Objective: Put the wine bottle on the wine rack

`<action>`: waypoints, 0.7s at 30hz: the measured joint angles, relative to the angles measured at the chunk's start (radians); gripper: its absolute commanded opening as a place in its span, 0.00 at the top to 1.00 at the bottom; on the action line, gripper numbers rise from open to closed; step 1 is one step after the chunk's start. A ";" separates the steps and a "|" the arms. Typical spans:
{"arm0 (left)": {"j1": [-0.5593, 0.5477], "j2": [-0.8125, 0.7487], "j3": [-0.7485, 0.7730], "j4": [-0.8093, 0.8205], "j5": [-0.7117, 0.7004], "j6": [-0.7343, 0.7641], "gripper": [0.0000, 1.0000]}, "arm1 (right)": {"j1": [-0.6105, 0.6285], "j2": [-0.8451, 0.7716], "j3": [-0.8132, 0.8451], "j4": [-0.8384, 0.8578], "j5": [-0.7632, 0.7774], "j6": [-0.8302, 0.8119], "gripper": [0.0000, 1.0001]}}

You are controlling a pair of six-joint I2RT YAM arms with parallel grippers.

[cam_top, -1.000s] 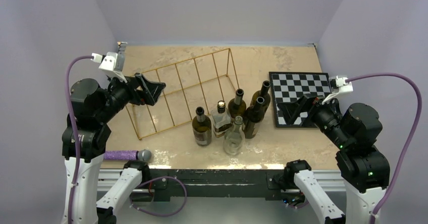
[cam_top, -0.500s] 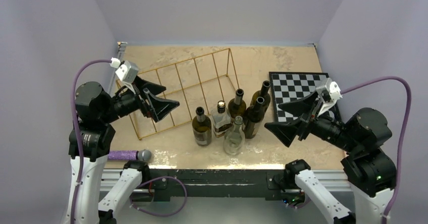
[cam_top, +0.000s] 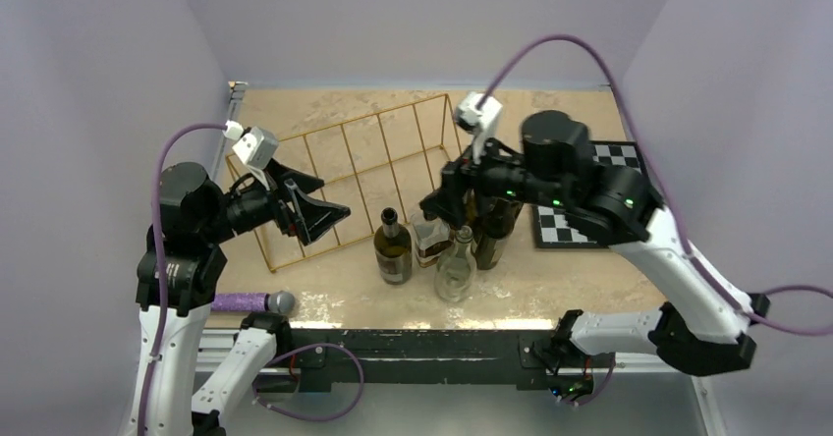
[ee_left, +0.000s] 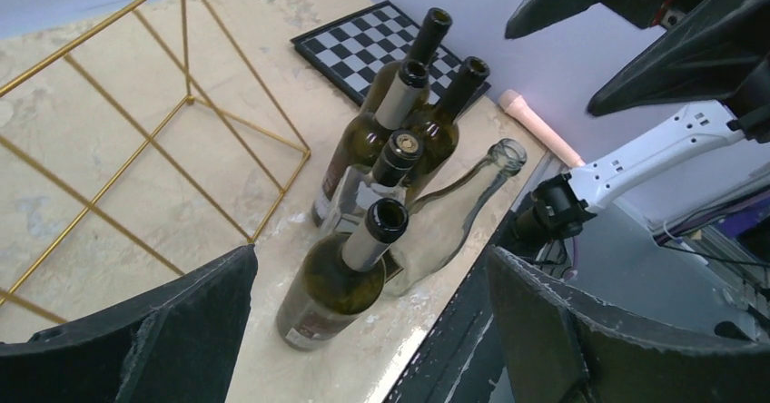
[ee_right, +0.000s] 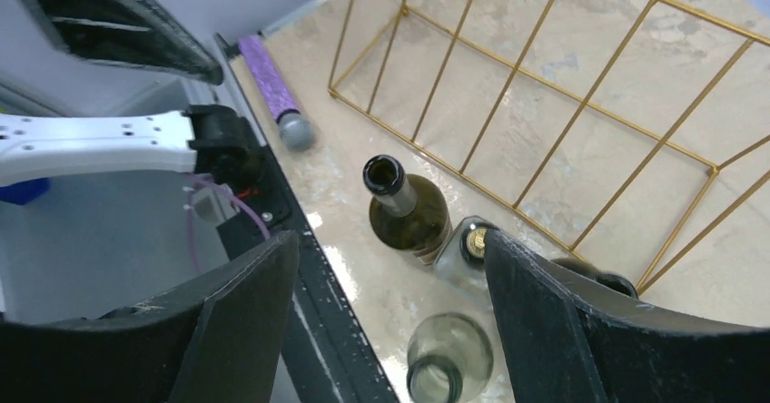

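Over the bottle cluster near the table's front edge, the right gripper (cam_top: 442, 203) hangs with its fingers (ee_right: 581, 330) spread wide and nothing between them. In the top view, a clear square-shouldered bottle (cam_top: 429, 232) with a gold cap stands upright just under it. A dark green wine bottle (cam_top: 393, 247) with an open mouth stands at that bottle's 8 o'clock, close beside it. A clear glass bottle (cam_top: 455, 264) is at its 5 o'clock, and more dark wine bottles (cam_top: 491, 238) are at 3 o'clock, partly hidden by the arm. The gold wire wine rack (cam_top: 363, 166) sits on the table (cam_top: 550, 112) from the cluster's 10 to 12 o'clock, with no bottle in its slots. A chessboard (cam_top: 565, 232) lies at 3 o'clock beyond the bottles, mostly covered by the right arm. The left gripper (cam_top: 319, 198) is held in the air over the rack's near left corner, at the cluster's 9 o'clock, its jaws wide apart and holding nothing. A purple-handled microphone (cam_top: 250, 301) lies along the front edge at the cluster's 8 o'clock.
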 measured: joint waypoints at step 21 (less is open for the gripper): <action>-0.001 0.014 -0.006 -0.133 -0.338 0.050 0.01 | 0.253 0.314 0.020 0.011 0.354 -0.060 0.32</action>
